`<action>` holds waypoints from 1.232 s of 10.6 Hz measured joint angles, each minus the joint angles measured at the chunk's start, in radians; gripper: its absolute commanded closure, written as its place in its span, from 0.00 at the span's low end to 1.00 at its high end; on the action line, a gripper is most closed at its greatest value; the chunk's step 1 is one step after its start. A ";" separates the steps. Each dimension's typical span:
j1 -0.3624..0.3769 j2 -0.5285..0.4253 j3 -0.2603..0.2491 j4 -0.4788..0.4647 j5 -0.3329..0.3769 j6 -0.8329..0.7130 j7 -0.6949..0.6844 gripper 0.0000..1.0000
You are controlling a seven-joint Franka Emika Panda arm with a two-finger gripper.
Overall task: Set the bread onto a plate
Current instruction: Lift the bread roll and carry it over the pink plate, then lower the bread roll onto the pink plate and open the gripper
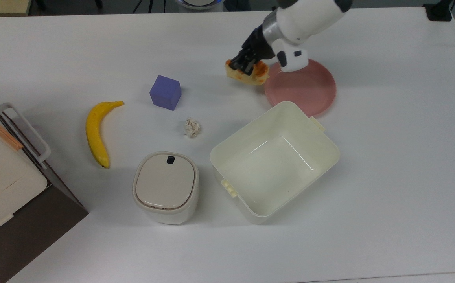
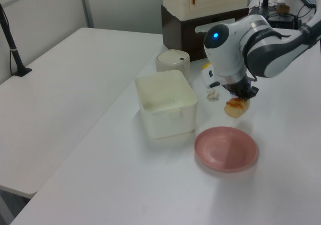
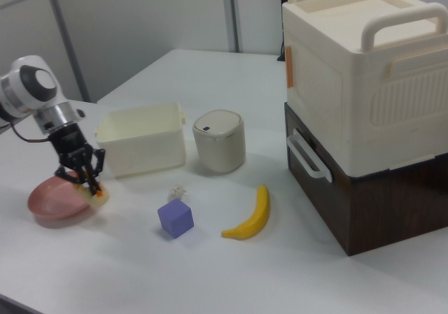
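Observation:
My gripper [image 1: 246,67] [image 2: 239,95] [image 3: 85,180] is shut on the bread [image 1: 254,75] [image 2: 233,108] [image 3: 93,196], an oblong loaf with an orange-brown top and pale sides. It hangs in the air just beside the rim of the pink plate [image 1: 306,88] [image 2: 225,149] [image 3: 52,201], on the top view's left of it. In the left view the bread floats above the table behind the plate. The plate is bare.
A large cream tub [image 1: 274,161] [image 2: 165,102] stands close to the plate. On the white table also lie a purple cube [image 1: 165,92], a crumpled paper ball [image 1: 191,127], a banana [image 1: 96,133] and a lidded cream bin [image 1: 166,187]. A cream and brown cabinet [image 3: 357,111] stands at the table's edge.

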 measured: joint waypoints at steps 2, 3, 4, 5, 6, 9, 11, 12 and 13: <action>0.037 0.012 0.017 -0.001 0.010 -0.001 0.037 1.00; 0.049 0.024 0.017 0.009 0.011 -0.001 0.044 1.00; 0.054 0.041 0.017 0.027 0.011 0.000 0.057 1.00; 0.059 0.060 0.017 0.048 0.011 0.000 0.080 1.00; 0.068 0.082 0.017 0.070 0.012 0.001 0.116 1.00; 0.114 0.151 0.018 0.126 0.013 0.043 0.229 1.00; 0.134 0.179 0.021 0.170 0.014 0.044 0.267 1.00; 0.135 0.183 0.029 0.192 0.036 0.044 0.269 1.00; 0.135 0.183 0.039 0.213 0.059 0.044 0.269 1.00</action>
